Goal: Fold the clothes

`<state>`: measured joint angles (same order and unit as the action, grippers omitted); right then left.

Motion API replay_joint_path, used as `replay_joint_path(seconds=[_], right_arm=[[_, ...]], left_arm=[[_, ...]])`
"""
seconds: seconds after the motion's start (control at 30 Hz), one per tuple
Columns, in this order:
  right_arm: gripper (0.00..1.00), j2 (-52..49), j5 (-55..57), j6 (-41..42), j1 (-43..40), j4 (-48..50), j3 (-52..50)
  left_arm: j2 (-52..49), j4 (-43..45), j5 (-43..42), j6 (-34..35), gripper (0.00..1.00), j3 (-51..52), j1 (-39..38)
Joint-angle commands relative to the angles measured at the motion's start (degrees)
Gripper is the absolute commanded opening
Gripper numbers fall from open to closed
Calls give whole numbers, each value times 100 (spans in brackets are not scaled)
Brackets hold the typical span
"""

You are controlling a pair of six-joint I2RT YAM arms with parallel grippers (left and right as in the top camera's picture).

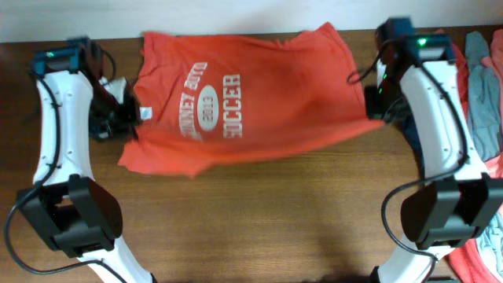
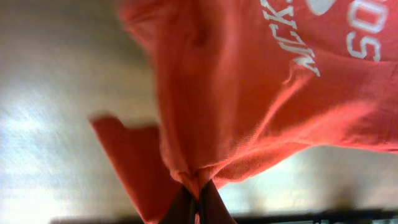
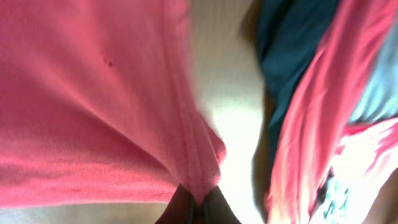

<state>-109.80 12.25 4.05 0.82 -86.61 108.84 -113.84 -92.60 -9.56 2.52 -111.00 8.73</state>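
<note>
We see the T-shirt (image 1: 251, 94) stretched across the far half of the bench (image 1: 259, 220), between the two arms. Its white lettering (image 1: 211, 98) faces up and reads sideways from overhead. A white tag (image 1: 145, 112) shows at its left edge.

The left arm (image 1: 59, 118) reaches in from the left. In the left wrist view its jaws are pinched tight on an edge of the T-shirt (image 2: 249, 93), and the cloth bunches to a point where they meet it.

The right arm (image 1: 440, 118) reaches in from the right. In the right wrist view its jaws are closed on a stitched hem of the T-shirt (image 3: 93, 93), which folds into a narrow ridge at the grip.

At the right edge of the bench, just beyond the right arm, lie other clothes: a grey-blue piece (image 1: 481, 86) at the far end and a pink-red piece (image 1: 487, 251) nearer. The right wrist view shows navy cloth (image 3: 292, 56), pink cloth (image 3: 311, 124) and grey-blue cloth (image 3: 379, 93) close beside the held hem. We cannot tell whether they touch the T-shirt.
</note>
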Motion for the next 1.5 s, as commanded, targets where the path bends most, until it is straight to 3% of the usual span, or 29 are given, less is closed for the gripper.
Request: replay_joint_path(seconds=[0.0,0.23,0.57,1.0,1.2,1.47], right_arm=[[4,2,173,-20,-57,35,-820],[4,4,129,140,-57,201,-1928],[4,44,109,354,-57,195,-2380],[4,986,-275,483,-57,216,-2994],[4,1272,-518,503,-57,306,-3438],[4,1285,-516,367,-57,1873,-3467]], left_arm=[[37,-85,192,-179,0,680,-7],[39,-221,260,-195,0,1604,-7],[219,-151,831,225,1,2214,-7],[1718,219,680,361,0,3136,-7],[1939,245,675,431,0,3340,-7],[1937,1801,332,442,0,3340,-4]])
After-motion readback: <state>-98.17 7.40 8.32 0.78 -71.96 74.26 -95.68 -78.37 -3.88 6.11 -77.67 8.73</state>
